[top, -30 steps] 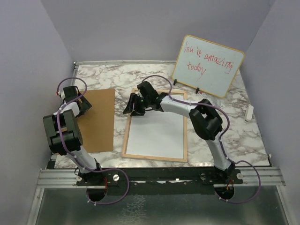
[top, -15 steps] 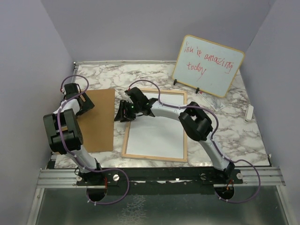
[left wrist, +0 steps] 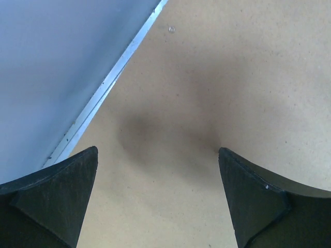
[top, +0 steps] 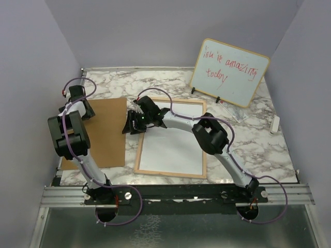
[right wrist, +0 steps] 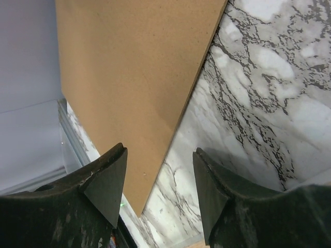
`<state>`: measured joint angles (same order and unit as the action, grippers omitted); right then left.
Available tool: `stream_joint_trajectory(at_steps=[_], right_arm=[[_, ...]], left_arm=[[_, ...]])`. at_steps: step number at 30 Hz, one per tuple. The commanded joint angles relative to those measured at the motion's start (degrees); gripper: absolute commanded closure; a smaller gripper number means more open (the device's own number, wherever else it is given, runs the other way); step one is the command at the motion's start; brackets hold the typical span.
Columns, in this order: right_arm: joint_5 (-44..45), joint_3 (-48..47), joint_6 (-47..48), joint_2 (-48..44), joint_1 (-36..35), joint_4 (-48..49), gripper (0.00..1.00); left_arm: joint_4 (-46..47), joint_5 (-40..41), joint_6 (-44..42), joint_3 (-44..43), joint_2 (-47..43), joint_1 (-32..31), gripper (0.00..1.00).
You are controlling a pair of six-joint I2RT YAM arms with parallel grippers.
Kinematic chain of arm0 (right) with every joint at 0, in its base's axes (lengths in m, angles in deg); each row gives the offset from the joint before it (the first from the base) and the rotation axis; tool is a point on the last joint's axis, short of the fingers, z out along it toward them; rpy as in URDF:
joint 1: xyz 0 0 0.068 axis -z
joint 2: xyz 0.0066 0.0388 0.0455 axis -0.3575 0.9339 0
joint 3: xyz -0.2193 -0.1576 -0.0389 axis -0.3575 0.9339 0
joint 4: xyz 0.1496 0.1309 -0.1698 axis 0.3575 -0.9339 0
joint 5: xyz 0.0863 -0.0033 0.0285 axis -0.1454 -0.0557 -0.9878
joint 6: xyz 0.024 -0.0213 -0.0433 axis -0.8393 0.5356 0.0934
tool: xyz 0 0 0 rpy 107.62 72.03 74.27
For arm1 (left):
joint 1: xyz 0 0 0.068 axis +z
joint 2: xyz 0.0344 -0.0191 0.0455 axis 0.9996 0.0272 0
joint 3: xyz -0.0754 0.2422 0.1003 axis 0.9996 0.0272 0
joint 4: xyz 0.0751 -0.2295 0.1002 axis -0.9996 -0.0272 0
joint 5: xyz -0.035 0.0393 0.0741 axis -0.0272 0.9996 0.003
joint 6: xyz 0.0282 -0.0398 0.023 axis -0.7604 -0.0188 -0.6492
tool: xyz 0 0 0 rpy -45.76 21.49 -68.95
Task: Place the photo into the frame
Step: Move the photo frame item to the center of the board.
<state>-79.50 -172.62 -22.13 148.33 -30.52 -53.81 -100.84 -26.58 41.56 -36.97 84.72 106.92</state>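
While the left tool (left wrist: 158,155) hangs wide open and empty close above the board (top: 106,134), the right tool (top: 132,124) stands with jaws apart, empty, over bare surface (right wrist: 248,77) beside the board's right edge. Frame (top: 138,155) lies flat just right of that tool, a white sheet (top: 173,147) inside its rails.

The wood-railed frame (top: 170,173) lies flat, its inside showing white.
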Motion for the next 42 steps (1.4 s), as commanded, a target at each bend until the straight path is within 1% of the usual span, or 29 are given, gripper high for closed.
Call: stream_joint_trajectory(at_steps=[1, 7, 10, 14, 17, 21, 25, 27, 33, 35, 42], right_arm=[[-2.16, -1.71, 0.04, 2.67, -0.31, -0.83, 0.41], [-2.45, -3.84, -0.43, 3.75, -0.31, -1.04, 0.41], [-1.88, -4.14, -1.15, 3.44, -0.35, -0.49, 0.41], [-1.12, -3.57, -1.52, 2.89, -0.39, -0.61, 0.42], [-0.40, -1.67, -0.96, 1.77, -0.39, -0.25, 0.42], [0.24, 0.71, -0.43, 0.12, -0.39, 0.51, 0.41], [0.41, 2.43, -0.43, -0.83, -0.39, 1.38, 0.41], [0.42, 2.70, -0.23, -1.03, -0.34, 1.17, 0.42], [0.64, 4.40, 0.27, -1.95, -0.39, 1.01, 0.41], [0.45, 4.82, 0.27, -2.08, -0.39, 0.87, 0.42], [1.29, 6.21, 0.47, -3.08, -0.39, -0.98, 0.42]], left_arm=[[1.06, 1.94, -3.91, -1.21, 1.81, 2.58, 0.01], [1.82, -0.61, -6.40, -1.74, 2.86, 3.95, 0.01], [1.55, -5.72, -6.77, -2.26, 3.11, 5.19, 0.01], [0.19, -16.87, -7.05, -3.49, 4.41, 7.79, 0.01], [-0.73, -22.08, -6.69, -3.66, 4.32, 9.48, 0.01], [-1.08, -22.92, -6.87, -4.03, 4.14, 10.28, 0.01], [-1.70, -26.39, -7.02, -4.55, 4.82, 10.26, 0.01], [-1.87, -24.62, -7.14, -4.25, 4.89, 10.26, 0.01], [-1.54, -12.14, -6.70, -2.49, 4.27, 10.26, 0.01], [-1.13, -9.25, -6.66, -1.88, 4.50, 10.26, 0.01], [-0.24, -7.66, -7.05, -0.78, 6.27, 10.26, 0.01]])
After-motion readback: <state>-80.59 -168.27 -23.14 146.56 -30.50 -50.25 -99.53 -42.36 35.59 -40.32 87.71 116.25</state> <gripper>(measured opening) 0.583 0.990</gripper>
